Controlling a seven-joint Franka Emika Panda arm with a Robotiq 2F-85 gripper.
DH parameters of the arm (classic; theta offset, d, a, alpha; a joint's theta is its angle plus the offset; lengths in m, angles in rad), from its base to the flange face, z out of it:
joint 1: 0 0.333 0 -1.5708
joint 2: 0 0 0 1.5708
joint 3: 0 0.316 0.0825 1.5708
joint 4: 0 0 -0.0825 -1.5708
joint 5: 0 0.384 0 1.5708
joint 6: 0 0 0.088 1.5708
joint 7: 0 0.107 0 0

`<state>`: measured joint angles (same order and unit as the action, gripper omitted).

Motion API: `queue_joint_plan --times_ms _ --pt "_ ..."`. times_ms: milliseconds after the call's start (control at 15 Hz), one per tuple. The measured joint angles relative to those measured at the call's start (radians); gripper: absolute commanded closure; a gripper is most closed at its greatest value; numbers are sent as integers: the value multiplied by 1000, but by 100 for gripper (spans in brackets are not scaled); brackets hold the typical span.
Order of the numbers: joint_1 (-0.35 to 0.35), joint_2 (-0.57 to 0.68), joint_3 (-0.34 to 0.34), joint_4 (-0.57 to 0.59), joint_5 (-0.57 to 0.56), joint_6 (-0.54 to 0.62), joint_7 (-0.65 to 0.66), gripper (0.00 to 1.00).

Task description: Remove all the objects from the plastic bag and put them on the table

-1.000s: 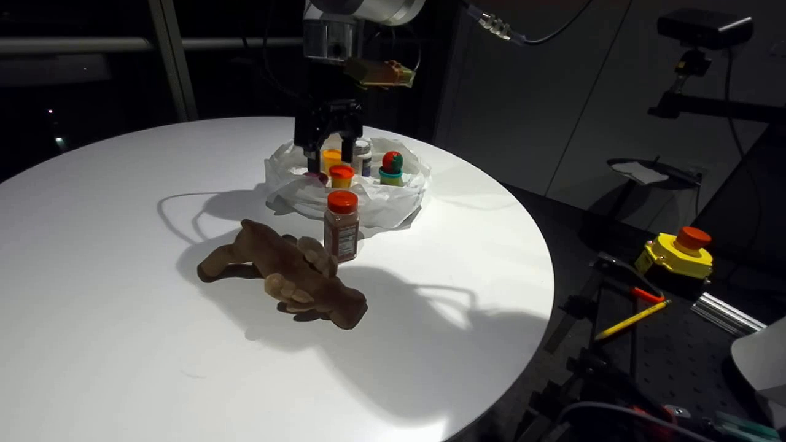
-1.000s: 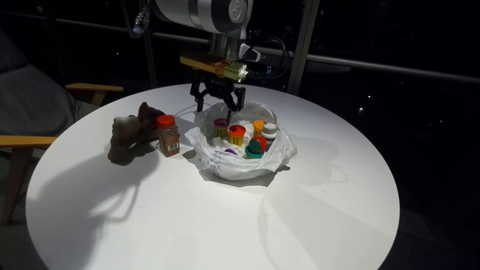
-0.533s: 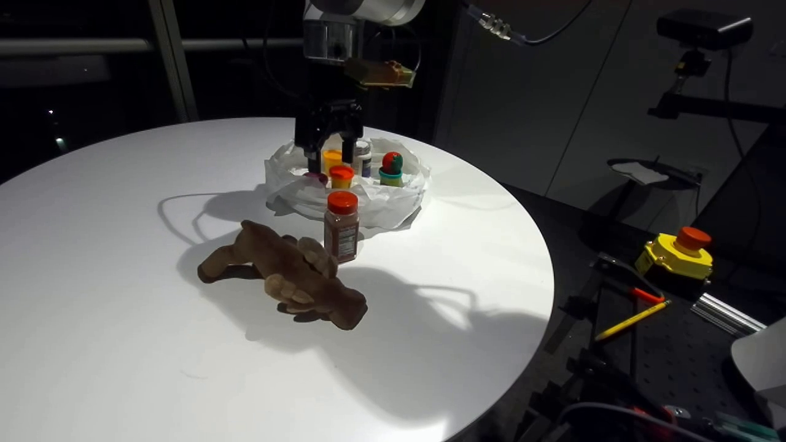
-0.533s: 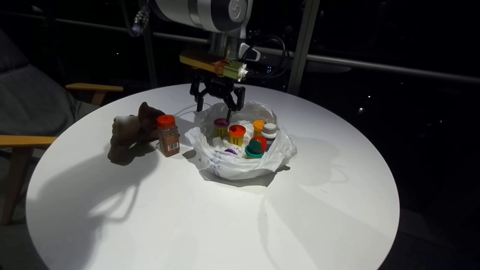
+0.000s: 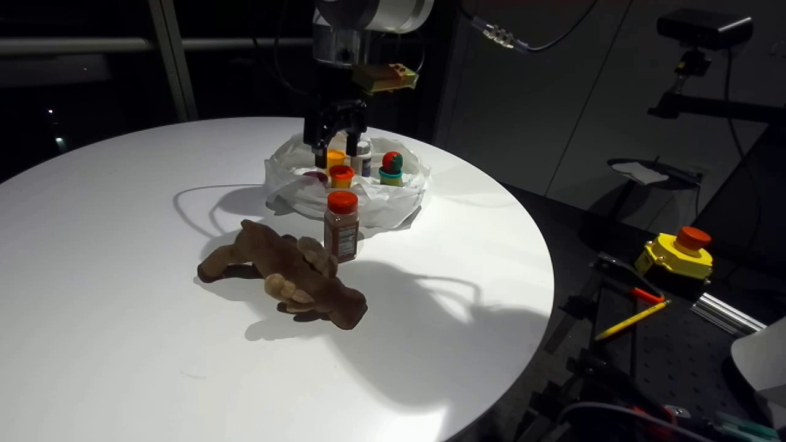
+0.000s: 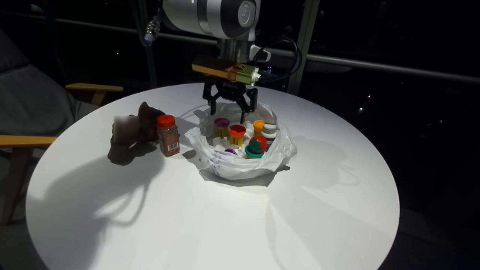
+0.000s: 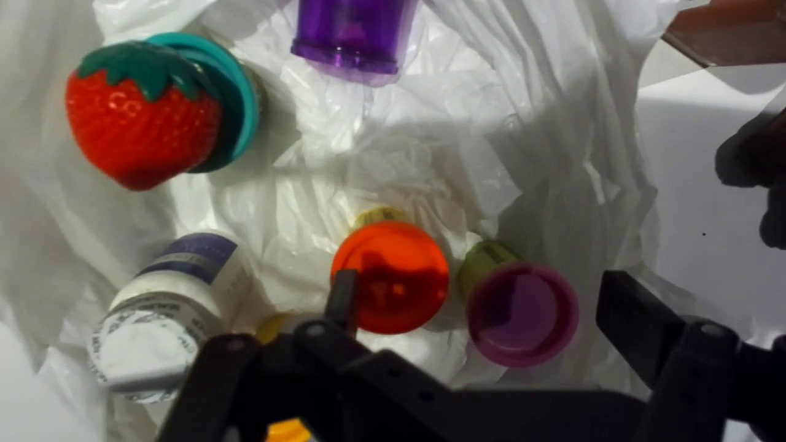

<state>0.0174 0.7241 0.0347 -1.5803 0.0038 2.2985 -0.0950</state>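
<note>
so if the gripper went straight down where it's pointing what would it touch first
Probably the red-lidded jar, which one finger of the gripper overlaps in the wrist view. Depth is unclear.

Purple container (image 7: 353, 34) partly outside wrist view

The gripper (image 5: 336, 159) is held over the plastic bag (image 5: 388, 210) with its jaws parted, and an orange jar (image 5: 336, 158) is seen past them. Also contained in the bag are a red-lidded jar (image 5: 341, 176), a purple lid (image 5: 317, 177), a white bottle (image 5: 364, 161) and a teal-lidded jar (image 5: 391, 178) topped by a red-and-green object (image 5: 392, 162). In front of the bag, a red-capped bottle (image 5: 341, 230) is stood upright on the round white table (image 5: 123, 301); near it, a brown plush toy (image 5: 285, 264) is laid. Past the table's edge, a yellow-and-red device (image 5: 678, 256) and a yellow pencil (image 5: 632, 320) are seen.
</note>
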Motion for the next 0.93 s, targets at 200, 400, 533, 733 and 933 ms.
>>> queue_joint_plan --times_ms 200,400,533,733,933 --pt "-9 3 -13 0 -15 0 -16 0" --pt "-29 12 -13 1 -17 -15 -56 0" --pt "-42 21 -10 2 -17 -18 -87 0" --pt "-59 41 0 6 -17 -17 -127 0" --pt "-73 61 17 17 -16 -13 -157 0"
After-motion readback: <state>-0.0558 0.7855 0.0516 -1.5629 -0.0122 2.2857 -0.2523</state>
